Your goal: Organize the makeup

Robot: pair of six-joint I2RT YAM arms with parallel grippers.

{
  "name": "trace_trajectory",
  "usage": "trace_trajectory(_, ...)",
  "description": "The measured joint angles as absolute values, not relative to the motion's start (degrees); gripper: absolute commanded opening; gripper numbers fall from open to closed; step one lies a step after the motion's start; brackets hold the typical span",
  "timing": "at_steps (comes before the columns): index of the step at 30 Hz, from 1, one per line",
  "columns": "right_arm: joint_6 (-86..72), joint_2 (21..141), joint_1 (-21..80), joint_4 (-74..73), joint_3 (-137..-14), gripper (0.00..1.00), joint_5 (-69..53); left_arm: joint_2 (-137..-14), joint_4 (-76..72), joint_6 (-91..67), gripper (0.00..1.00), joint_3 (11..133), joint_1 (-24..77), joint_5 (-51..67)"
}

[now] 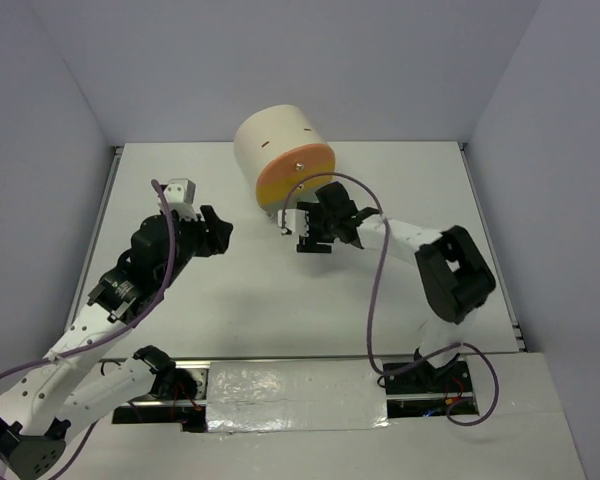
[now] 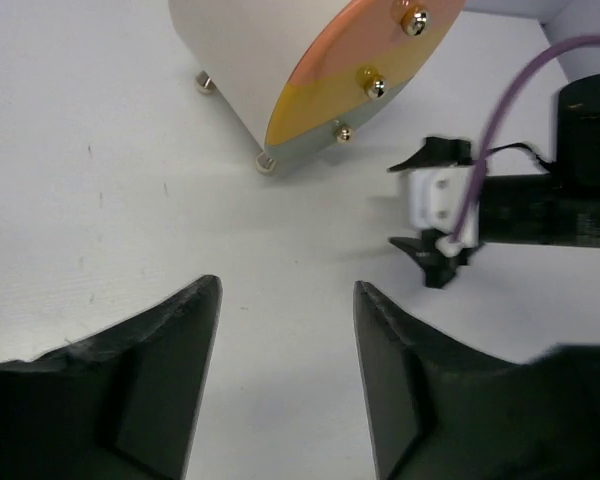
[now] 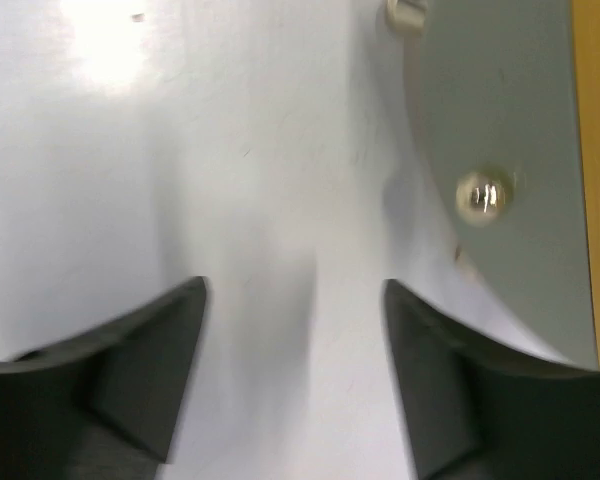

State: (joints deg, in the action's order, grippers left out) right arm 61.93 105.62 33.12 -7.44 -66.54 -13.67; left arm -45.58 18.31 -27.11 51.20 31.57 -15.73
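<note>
Plainly the left tool [image 2: 287, 300] and right tool [image 3: 292, 300] gape empty near the cream, orange-fronted unit [image 1: 280, 140].

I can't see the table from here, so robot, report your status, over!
Left end effector open, empty. Right end effector open, empty, beside drawer unit. No makeup in view. Nothing seen blocking.

I am looking down through the top camera from high above and behind the arm bases, taking in the whole worktop [image 1: 280, 320] and the cream drawer unit [image 1: 280, 145] at its far side. The left wrist camera is facing low across the worktop over the left fingers [image 2: 150, 380], sharing that unit and the right arm [image 2: 550, 200] with the top view. The right wrist camera is sitting far closer, looking past the right fingers [image 3: 130, 380] at the unit's grey front
</note>
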Motion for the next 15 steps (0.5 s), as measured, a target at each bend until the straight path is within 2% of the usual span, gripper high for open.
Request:
trace_trajectory(1, 60.62, 102.76, 33.12, -8.67, -64.95, 0.99, -14.13, -45.67, 18.11, -27.27, 0.81, 50.96, 31.55, -15.68)
trace_trajectory(3, 56.47, 95.74, 32.97, -10.87, -62.17, 1.0, -14.74, -45.8, 17.34, -27.24, 0.96, 50.54, 31.55, -15.49)
trace_trajectory(4, 54.35, 92.84, 32.77, -12.03, -61.89, 1.0, -14.9, -45.98, 16.78, -27.29, 0.99, 50.35, 31.51, -15.29)
trace_trajectory(8, 42.68, 82.5, 30.41, -15.88, -62.7, 1.0, -16.32, -47.4, 13.98, -27.29, 0.99, 50.24, 31.42, -14.09)
trace_trajectory(15, 28.84, 71.22, 18.52, -22.11, -64.05, 1.0, -19.62, -51.35, 9.26, -27.18, 0.99, 50.24, 31.24, -10.17)
